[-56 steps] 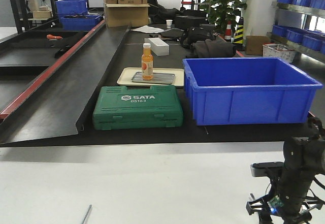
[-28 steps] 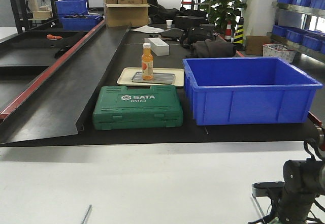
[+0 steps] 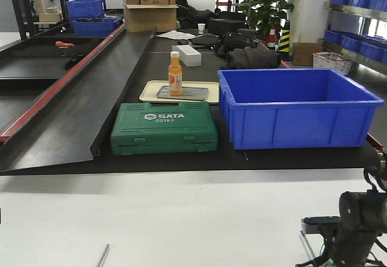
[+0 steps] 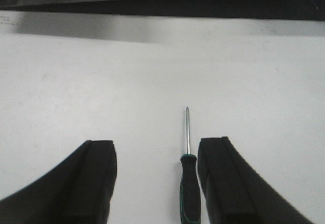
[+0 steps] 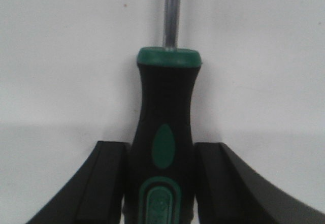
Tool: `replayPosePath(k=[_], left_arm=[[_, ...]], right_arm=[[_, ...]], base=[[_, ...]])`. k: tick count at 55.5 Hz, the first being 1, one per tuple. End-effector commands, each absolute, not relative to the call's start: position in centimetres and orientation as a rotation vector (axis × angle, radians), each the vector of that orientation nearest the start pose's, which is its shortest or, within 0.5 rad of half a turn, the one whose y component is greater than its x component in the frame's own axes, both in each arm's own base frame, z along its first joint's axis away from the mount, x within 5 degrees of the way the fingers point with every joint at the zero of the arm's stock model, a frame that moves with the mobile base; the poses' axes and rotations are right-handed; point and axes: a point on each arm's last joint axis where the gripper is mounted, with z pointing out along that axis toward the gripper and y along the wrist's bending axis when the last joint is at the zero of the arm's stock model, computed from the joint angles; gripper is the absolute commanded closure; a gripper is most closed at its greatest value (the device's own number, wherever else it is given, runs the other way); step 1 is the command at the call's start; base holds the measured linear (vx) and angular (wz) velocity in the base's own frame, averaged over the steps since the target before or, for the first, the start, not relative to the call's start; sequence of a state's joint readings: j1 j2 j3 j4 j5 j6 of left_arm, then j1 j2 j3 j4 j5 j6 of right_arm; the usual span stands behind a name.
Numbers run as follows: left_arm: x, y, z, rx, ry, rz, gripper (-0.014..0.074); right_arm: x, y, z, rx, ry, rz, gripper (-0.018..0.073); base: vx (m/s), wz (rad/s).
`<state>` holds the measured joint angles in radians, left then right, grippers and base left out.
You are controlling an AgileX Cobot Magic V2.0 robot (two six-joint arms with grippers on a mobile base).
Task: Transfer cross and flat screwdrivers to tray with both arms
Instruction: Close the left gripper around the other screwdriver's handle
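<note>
Down at the right wrist, the right gripper (image 5: 163, 183) is clenched on the right screwdriver (image 5: 165, 142) — both black fingers (image 5: 109, 183) press against the sides of the black handle with its green inlays. The metal shaft runs up and away from the green collar, out of the top of the view, over the white table (image 5: 61, 56). Whether the handle rests on the table or is raised off it, I cannot tell.

At the left wrist, the left gripper (image 4: 157, 183) is released, its fingers (image 4: 96, 178) spread wide. The left screwdriver (image 4: 188, 183) lies flat on the table between them, touching neither, though just beside the finger on the view's right. Its thin shaft points away from the wrist. The tip is too small to tell cross from flat.

From the front, the right arm (image 3: 357, 224) sits low at the table's near right corner, and a thin shaft shows at the bottom edge on the left. The grey tray (image 3: 195, 94) is well apart from both screwdrivers — far back on the black mat, resting on a cream tray (image 3: 151, 90), with an orange bottle (image 3: 175, 73) standing upright on it. A green case (image 3: 163, 128) lies in front of the trays, and a blue bin (image 3: 296, 106) stands to their right.
</note>
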<state>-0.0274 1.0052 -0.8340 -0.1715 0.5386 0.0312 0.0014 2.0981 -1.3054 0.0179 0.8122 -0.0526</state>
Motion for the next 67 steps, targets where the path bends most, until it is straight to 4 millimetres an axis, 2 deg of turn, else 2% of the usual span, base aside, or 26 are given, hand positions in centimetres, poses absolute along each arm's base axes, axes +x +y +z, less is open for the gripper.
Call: replayPosePath(k=[1,8,20,31,38,49,67], left_arm=[[22.1,-1.7,34.8,-0.056,2.199,-0.211,0.0107],[24.9,-2.2,32.8,-0.015,2.394,-0.22,0.0107],[29.2,-5.2,27.1,0.048,2.599,-0.284,0.0107],[31.2,-7.7,22.8,0.097,2.681,-0.304,0.0107],[31.9,-7.9,20.7,0.076,2.735,-0.306,0.0107],[33.0,-8.1,18.3,0.061,2.805,-0.304,0.0107],[35.7,-8.9,16.1,0.017,2.907,-0.321,0.0108]], right_arm=[[39.1,0.1,13.3,-0.031,3.002,0.042,0.057],[39.1,0.3,13.3,-0.012,2.995,0.063,0.057],[39.2,0.3,13.4,-0.004,2.984,0.072,0.0568],[39.2,0.3,13.4,-0.005,2.982,0.069,0.0567],[39.2,0.3,13.4,-0.005,2.982,0.069,0.0567],[39.2,0.4,13.4,0.001,2.982,0.077,0.0567],[39.2,0.4,13.3,0.001,2.99,0.078,0.0567]], base=[[0.0,0.0],[0.0,0.0],[0.0,0.0],[0.0,0.0],[0.0,0.0],[0.0,0.0],[0.0,0.0]])
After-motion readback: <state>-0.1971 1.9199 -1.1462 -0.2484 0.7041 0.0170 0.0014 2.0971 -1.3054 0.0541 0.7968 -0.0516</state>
